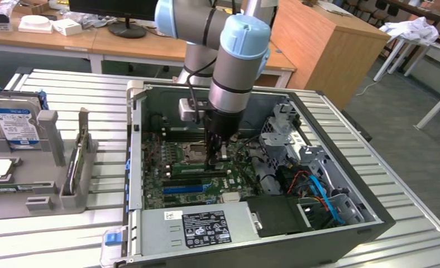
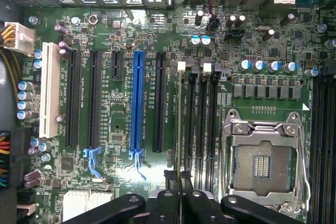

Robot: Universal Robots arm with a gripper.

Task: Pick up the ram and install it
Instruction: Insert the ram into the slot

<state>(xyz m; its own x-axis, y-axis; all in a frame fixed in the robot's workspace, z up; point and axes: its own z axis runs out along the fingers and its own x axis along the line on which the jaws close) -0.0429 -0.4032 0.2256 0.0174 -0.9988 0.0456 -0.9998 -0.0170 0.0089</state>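
Apparently the end effector (image 2: pixel 181 200) pinches the ram (image 2: pixel 180 129) narrowly, edge-on at the black slots (image 2: pixel 202 124) (near the CPU socket (image 2: pixel 261 166)); any tilt could jam or bend it.

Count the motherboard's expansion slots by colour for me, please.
White slot: 1
Blue slot: 1
Black slots: 4
Total: 6
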